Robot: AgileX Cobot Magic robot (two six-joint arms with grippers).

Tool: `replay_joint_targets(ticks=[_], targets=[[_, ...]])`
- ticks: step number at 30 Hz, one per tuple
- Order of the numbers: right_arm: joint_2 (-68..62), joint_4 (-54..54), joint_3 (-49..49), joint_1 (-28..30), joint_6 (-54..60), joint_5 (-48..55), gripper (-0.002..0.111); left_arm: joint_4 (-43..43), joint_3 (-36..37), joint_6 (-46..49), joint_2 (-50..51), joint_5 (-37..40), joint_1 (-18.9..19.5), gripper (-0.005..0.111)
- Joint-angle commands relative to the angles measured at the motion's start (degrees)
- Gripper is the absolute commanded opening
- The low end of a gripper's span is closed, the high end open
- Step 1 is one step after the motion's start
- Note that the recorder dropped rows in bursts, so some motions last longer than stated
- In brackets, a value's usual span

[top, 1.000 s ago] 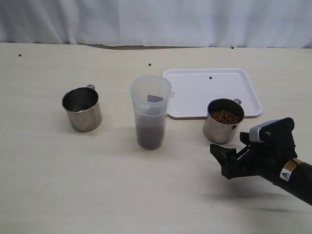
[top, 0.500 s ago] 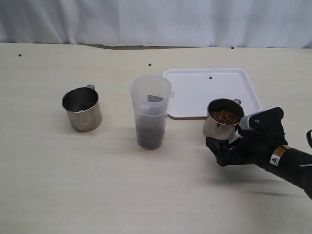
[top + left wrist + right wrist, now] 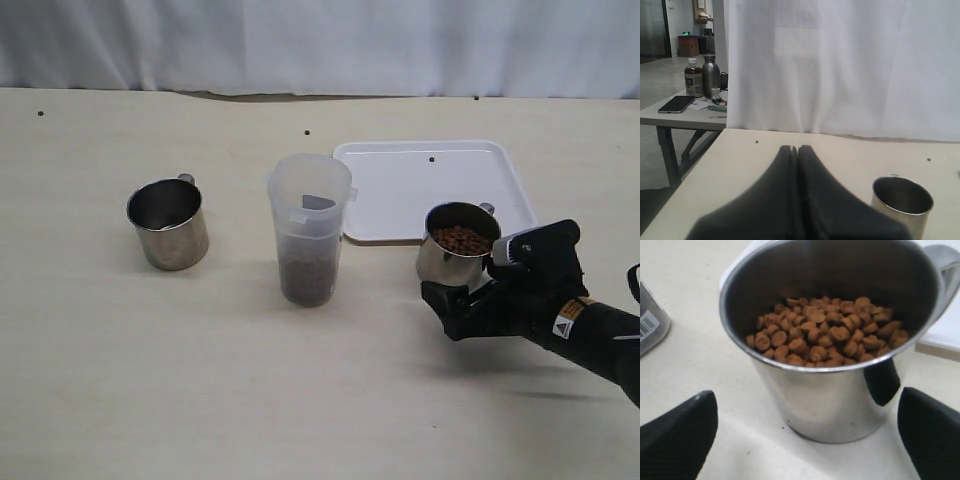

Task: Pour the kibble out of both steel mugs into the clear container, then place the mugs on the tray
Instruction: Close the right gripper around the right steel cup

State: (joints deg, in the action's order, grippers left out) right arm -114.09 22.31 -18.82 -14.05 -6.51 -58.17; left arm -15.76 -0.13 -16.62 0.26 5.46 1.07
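- The right pincer [image 3: 468,290] is hanging low over the table [image 3: 200,380]. Its two black fingers [image 3: 677,437] are spread wide apart, and it is holding nothing.
- A full steel mug [image 3: 458,247] is standing upright right in front of this pincer, lined up with the gap between the fingers.
- One finger is sitting off to each side of the mug, down near its bottom. Neither one is touching the shiny wall.
- The mug's little handle [image 3: 950,260] is sticking out on the far side, away from the pincer.
- Brown kibble [image 3: 825,332] is lying in a heap inside this mug, a bit below the rim.
- The tray [image 3: 400,190] is lying flat just past the full mug, farther from the right pincer. One loose pellet [image 3: 431,159] is sitting on it.
- The clear container [image 3: 308,228] is standing upright well apart from the right pincer, off to its left in the outside view. Some kibble is lying in its bottom.
- The empty steel mug [image 3: 168,223] is standing farthest from the right pincer, beyond the clear container.
- The left pincer [image 3: 797,150] is squeezed shut. Its fingers are pressing together with nothing between them.
- The empty steel mug is standing ahead of the left pincer and a bit to one side, not touching it.
- A white curtain [image 3: 840,65] is hanging beyond the table, far in front of the left pincer.
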Motion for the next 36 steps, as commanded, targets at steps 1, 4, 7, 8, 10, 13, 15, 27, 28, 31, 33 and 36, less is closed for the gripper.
replay_joint_targets(ticks=[1, 4, 7, 8, 10, 13, 15, 27, 28, 31, 33, 36], targets=[[-0.3, 0.6, -0.5, -0.1, -0.1, -0.8, 0.084, 0.0, 0.1, -0.2, -0.3, -0.5, -0.4, 0.0], [-2.0, 0.6, -0.5, -0.1, -0.1, -4.5, 0.084, 0.0, 0.1, -0.2, -0.3, -0.5, -0.4, 0.0], [-5.1, 0.6, -0.5, -0.1, -0.1, -8.7, 0.084, 0.0, 0.1, -0.2, -0.3, -0.5, -0.4, 0.0], [-6.2, 0.6, -0.5, -0.1, -0.1, -10.4, 0.084, 0.0, 0.1, -0.2, -0.3, -0.5, -0.4, 0.0], [-7.9, 0.8, -0.5, -0.1, -0.1, -11.8, 0.084, 0.0, 0.1, -0.2, -0.3, -0.5, -0.4, 0.0], [-9.0, 1.3, -0.5, -0.1, -0.1, -11.8, 0.084, 0.0, 0.1, -0.2, -0.3, -0.5, -0.4, 0.0], [-9.0, 1.3, -0.5, -0.1, -0.1, -11.8, 0.084, 0.0, 0.1, -0.2, -0.3, -0.5, -0.4, 0.0], [-9.0, 2.6, -3.6, -0.1, 0.9, -11.8, 0.09, 0.0, 0.1, -0.2, -0.3, -0.5, -0.4, 0.0], [-9.0, 2.6, -3.8, -0.1, 1.2, -11.8, 0.092, 0.0, 0.1, -0.2, -0.3, -0.5, -0.4, 0.0], [-9.0, 1.9, -3.8, -0.1, 4.8, -11.8, 0.095, 0.3, 0.1, -0.2, -0.3, 0.3, -0.4, 0.0], [-9.0, 1.5, -4.3, -0.1, 7.2, -11.8, 0.095, -0.1, 0.1, -0.2, -0.3, 0.3, -0.4, 0.0], [-9.0, 2.0, -5.2, -0.1, 8.7, -11.8, 0.095, -0.1, 0.1, -0.2, -0.3, 0.3, -0.4, 0.0]])
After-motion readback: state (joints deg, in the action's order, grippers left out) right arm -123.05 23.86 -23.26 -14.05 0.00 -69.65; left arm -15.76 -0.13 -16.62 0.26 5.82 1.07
